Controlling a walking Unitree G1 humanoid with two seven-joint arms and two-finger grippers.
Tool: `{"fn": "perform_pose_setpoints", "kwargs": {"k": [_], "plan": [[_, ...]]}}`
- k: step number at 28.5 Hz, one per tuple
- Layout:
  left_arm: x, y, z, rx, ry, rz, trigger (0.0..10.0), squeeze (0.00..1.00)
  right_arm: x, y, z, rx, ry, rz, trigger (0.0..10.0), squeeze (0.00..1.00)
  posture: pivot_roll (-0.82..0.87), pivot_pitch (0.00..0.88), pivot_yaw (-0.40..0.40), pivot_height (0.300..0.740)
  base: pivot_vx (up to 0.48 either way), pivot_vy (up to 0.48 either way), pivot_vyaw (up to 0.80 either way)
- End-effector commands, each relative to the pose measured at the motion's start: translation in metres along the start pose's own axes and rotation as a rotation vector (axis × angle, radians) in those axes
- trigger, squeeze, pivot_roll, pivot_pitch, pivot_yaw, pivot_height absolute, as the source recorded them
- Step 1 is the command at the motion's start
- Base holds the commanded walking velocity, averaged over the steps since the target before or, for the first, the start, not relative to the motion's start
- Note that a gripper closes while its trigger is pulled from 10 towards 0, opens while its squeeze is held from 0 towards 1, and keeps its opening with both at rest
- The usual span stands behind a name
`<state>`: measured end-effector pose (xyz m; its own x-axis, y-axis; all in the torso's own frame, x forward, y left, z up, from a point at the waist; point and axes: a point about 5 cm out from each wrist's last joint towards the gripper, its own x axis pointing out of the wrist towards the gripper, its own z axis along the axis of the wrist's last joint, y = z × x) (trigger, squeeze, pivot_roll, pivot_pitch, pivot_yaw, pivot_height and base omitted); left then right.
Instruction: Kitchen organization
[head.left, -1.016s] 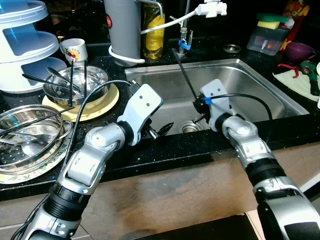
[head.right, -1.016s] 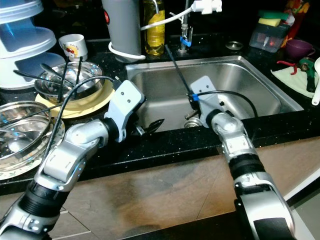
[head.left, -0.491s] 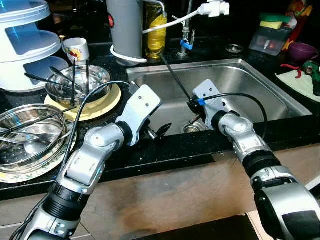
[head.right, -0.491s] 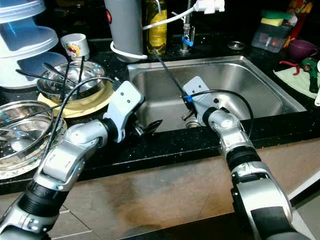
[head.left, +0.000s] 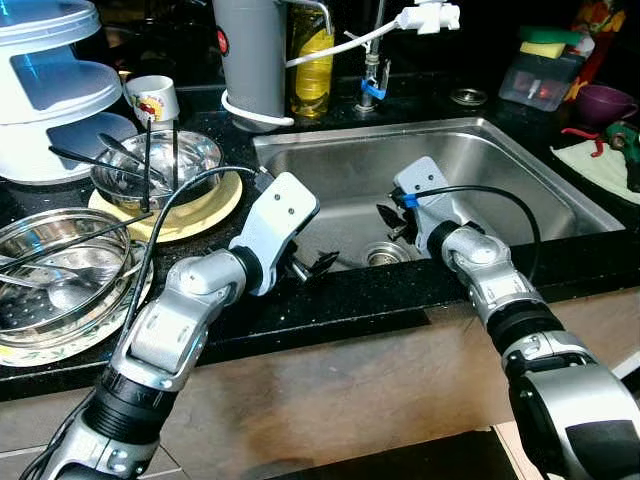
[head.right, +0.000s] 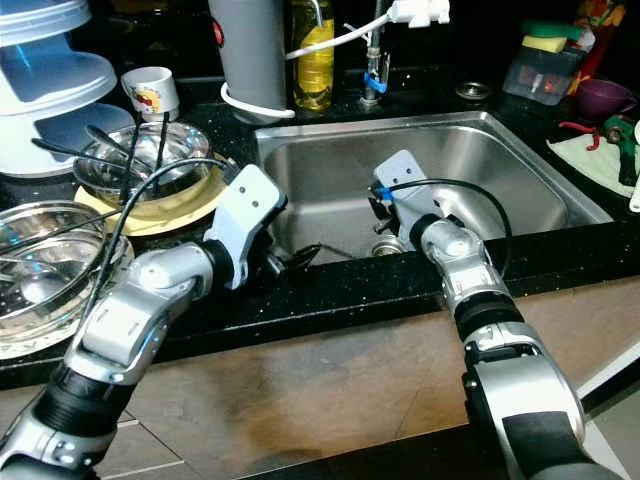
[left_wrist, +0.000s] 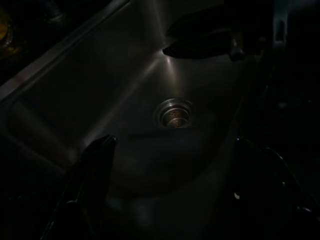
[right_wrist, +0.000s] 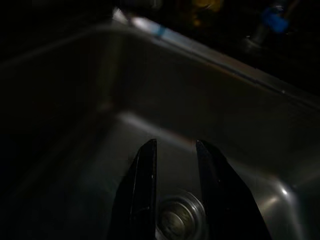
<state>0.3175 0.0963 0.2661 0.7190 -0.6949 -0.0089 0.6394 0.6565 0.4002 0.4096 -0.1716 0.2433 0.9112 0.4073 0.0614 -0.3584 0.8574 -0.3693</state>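
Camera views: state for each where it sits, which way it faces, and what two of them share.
Head eye views: look forward and down at the stainless steel sink; both silver arms show, left gripper, right gripper.
Left wrist view: looks along spread black fingers into the sink basin.
Right wrist view: looks along two black fingers set slightly apart.
Shared: both wrist views show the round metal drain.

Head views are sharp and evenly lit, with bright glare on the steel sink (head.left: 520, 165) and bowls (head.left: 60, 262) at frame left. The upper background falls into black. Both wrist views are very dark and soft.
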Motion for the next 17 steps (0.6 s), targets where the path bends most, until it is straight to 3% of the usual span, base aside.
{"fn": "perform_pose_setpoints", "kwargs": {"k": [1,5,8,11,12,13,17], "plan": [[-0.009,0.006,0.012,-0.025,-0.040,-0.015,10.0,0.00,-0.001,0.000,0.003,0.057,-0.038,0.000,10.0,0.00,-0.08,0.152,-0.026,0.740,0.000,0.000,0.00],[-0.037,0.028,0.044,-0.030,-0.155,-0.063,10.0,0.00,-0.002,0.012,0.011,0.132,-0.131,0.046,10.0,0.00,-0.07,0.163,-0.030,0.740,0.000,0.000,0.00],[-0.054,0.042,0.054,-0.004,-0.166,-0.058,10.0,0.00,-0.005,0.020,0.011,0.147,-0.158,0.074,10.0,0.00,-0.07,0.168,-0.034,0.740,0.000,0.000,0.00],[-0.066,0.055,0.057,0.029,-0.142,-0.023,10.0,0.00,-0.007,0.024,0.011,0.160,-0.168,0.083,10.0,0.00,-0.06,0.172,-0.035,0.740,0.000,0.000,0.00],[-0.082,0.074,0.059,0.091,-0.085,0.053,10.0,0.00,-0.009,0.027,0.009,0.168,-0.169,0.091,10.0,0.00,-0.06,0.172,-0.035,0.740,0.000,0.000,0.00],[-0.082,0.074,0.059,0.091,-0.085,0.053,10.0,0.00,-0.009,0.027,0.009,0.168,-0.169,0.091,10.0,0.00,-0.06,0.172,-0.035,0.740,0.000,0.000,0.00],[-0.112,0.108,0.058,0.159,0.033,0.218,10.0,0.00,-0.016,0.031,0.004,0.195,-0.161,0.094,10.0,0.00,-0.05,0.174,-0.037,0.740,0.000,0.000,0.00]]}}
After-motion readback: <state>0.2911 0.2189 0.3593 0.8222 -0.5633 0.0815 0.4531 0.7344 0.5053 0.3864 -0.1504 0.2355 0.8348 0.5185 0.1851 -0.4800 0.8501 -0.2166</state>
